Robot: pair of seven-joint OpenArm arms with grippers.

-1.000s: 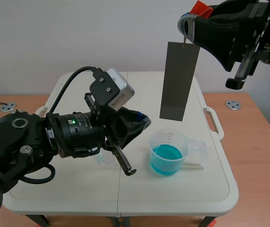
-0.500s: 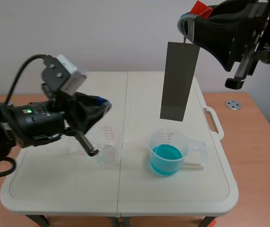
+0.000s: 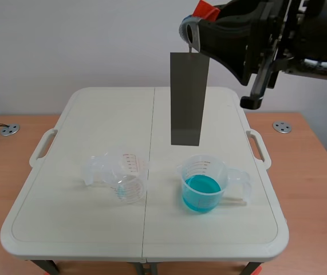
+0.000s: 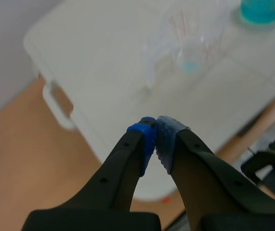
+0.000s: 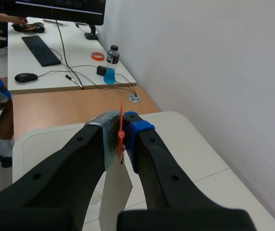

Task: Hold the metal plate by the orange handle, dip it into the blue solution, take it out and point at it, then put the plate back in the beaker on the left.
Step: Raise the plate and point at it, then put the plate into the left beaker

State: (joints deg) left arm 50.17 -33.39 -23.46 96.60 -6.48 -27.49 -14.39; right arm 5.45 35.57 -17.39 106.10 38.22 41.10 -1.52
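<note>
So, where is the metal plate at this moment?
In the scene view the metal plate hangs upright from the right gripper over the table, its lower edge above the beaker of blue solution, not in it.

metal plate [image 3: 186, 98]: grey sheet metal, matt, smooth
orange handle [image 3: 206, 10]: plastic, slight gloss
left beaker [image 3: 123, 177]: clear plastic, glossy
right beaker [image 3: 209, 172]: same clear plastic, glossy
bench [image 3: 83, 114]: off-white plastic, matt
left hand [image 4: 155, 127] pads [image 4: 146, 139]: soft, dotted, rubbery, matt

Left gripper [image 4: 155, 127], jaws together, clear beaker [image 4: 195, 41] ahead on table [image 4: 103, 57]
</note>
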